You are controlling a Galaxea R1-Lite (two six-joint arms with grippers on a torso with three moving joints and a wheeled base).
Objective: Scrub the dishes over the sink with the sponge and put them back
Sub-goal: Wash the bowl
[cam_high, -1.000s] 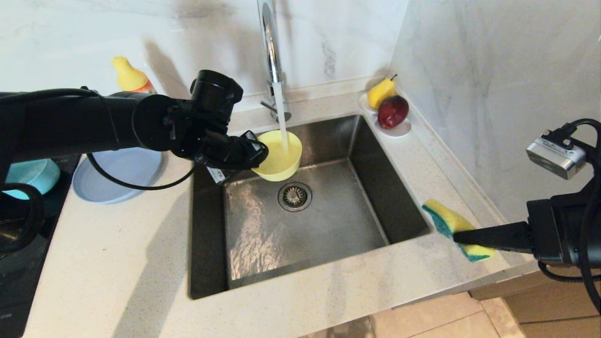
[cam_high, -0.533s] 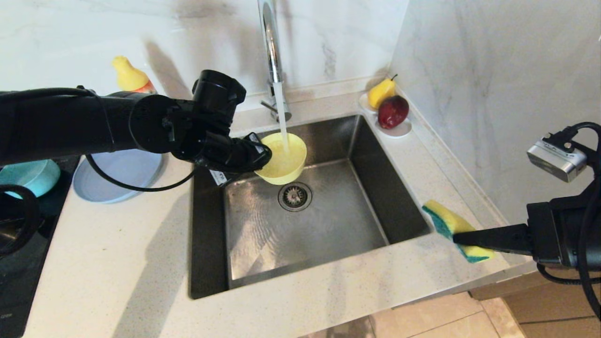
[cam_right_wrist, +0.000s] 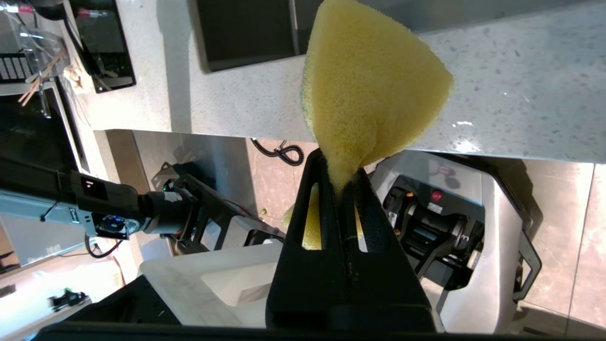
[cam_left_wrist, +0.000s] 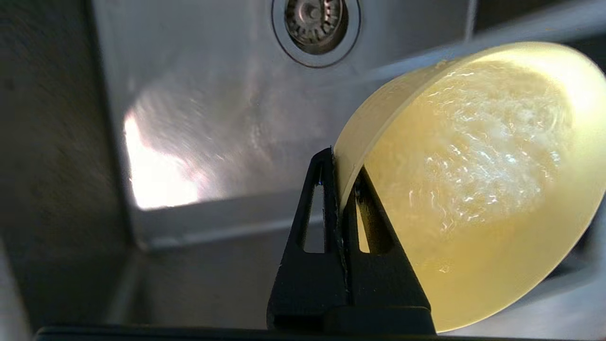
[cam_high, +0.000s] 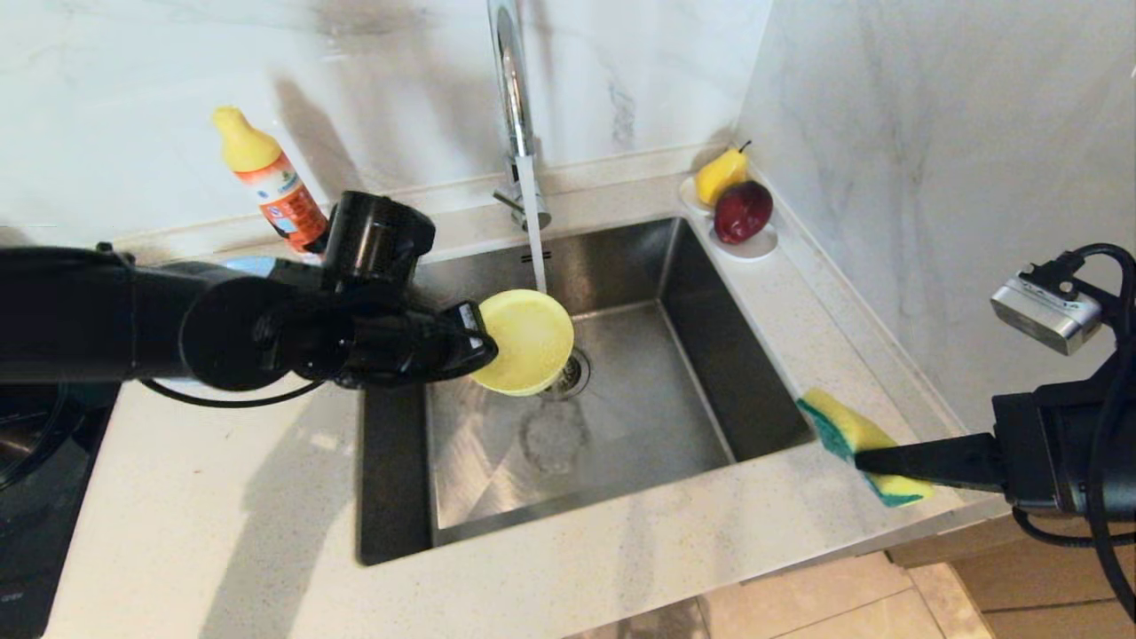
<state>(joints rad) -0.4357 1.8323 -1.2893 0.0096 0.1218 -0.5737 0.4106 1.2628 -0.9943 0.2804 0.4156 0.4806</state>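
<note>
A: Well, where is the yellow bowl (cam_high: 525,342) right now?

B: Over the sink (cam_high: 674,373), just left of the drain (cam_high: 575,373). The left gripper (cam_high: 479,342) is clamped on its rim, one finger inside the wall and one outside. The bowl is tipped a little, mouth facing up, so the head view sees its inside.

A: And the water?

B: A thin stream (cam_high: 535,240) runs from the faucet (cam_high: 510,98) and passes just behind the far edge of the bowl. In the left wrist view, water glistens inside the bowl (cam_left_wrist: 478,189).

A: What about the sponge (cam_high: 856,435)?

B: It's at the right, over the counter (cam_high: 222,497) by the sink's near right corner. The right gripper (cam_high: 865,461) is pinched tight on it, and the yellow foam (cam_right_wrist: 369,94) bulges out past the fingertips. The green side shows on its left edge in the head view.

A: Any writing you can read?

B: The bottle (cam_high: 271,191) at the far left, by the wall, has an orange label with a small round emblem, but the text is too small to make out. A white tag on the left gripper is also unreadable.

A: Anything else on the counter?

B: A white dish (cam_high: 754,247) in the far right corner holds a pear (cam_high: 719,173) and an apple (cam_high: 741,211).
</note>
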